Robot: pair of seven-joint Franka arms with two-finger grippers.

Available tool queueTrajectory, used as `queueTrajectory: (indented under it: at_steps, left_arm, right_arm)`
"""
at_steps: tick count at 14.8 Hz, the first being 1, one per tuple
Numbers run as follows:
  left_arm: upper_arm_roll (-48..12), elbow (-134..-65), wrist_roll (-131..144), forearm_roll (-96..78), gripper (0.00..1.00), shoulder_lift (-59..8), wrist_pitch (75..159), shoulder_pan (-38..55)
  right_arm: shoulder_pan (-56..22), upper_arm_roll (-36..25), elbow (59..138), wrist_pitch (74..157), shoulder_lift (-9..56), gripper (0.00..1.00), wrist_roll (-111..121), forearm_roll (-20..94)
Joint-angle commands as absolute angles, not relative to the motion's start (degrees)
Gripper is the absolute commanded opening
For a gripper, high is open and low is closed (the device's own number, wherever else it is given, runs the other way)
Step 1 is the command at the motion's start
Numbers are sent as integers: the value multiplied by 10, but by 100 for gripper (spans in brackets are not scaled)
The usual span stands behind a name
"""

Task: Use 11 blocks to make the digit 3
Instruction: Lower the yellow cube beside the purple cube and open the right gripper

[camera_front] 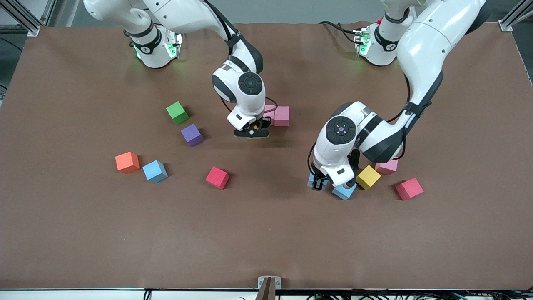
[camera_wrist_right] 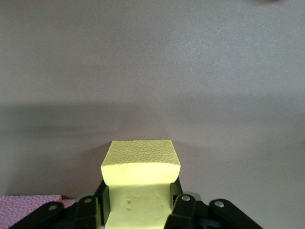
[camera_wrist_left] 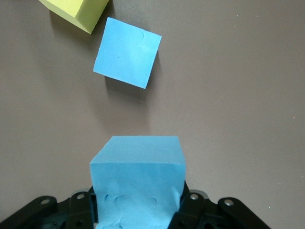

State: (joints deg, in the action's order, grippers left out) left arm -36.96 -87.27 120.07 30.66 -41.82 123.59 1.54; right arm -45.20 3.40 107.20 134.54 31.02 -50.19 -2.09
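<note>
Resting on the brown bench (camera_front: 83, 233) are small matte foam cubes with soft, slightly rounded edges. Toward the right arm's end sit a green cube (camera_front: 177, 112), a purple block (camera_front: 192, 135), an orange cube (camera_front: 127, 162), a light blue block (camera_front: 155, 171) touching or nearly touching the orange one, and a red block (camera_front: 217, 177). A pink block (camera_front: 282, 116) sits near the middle, just beside the right hand (camera_front: 251, 133). Toward the left arm's end, a second light blue block (camera_front: 344, 191), a yellow block (camera_front: 368, 177), another pink block (camera_front: 387, 167) and another red block (camera_front: 409, 188) lie close together, the pink one partly hidden under the left arm.

The left hand (camera_front: 318, 183) is clamped on a third light blue block (camera_wrist_left: 137, 183), well above the bench beside the second light blue one. The front view shows only a sliver of this held block; the left wrist view shows its dented, pitted face pinched between the fingers (camera_wrist_left: 190, 210), with the loose light blue block and a yellow corner close by.

The right hand is clamped on a second yellow block (camera_wrist_right: 141, 183). The front view barely shows it under the hand; the right wrist view shows its grainy top and a squeezed front face, with a pink edge at the corner.
</note>
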Motion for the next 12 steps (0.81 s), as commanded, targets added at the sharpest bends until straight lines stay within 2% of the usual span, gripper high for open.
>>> queueTrajectory:
  at_steps: [1, 12]
  left_arm:
    - [-368, -861, 1199, 302, 56, -424, 1233, 19]
    - [-368, -861, 1200, 303, 56, -424, 1233, 22]
  right_arm:
    - [-441, 44, 1100, 1361, 294, 5, -491, -15]
    - [-441, 43, 1101, 1361, 294, 5, -485, -15]
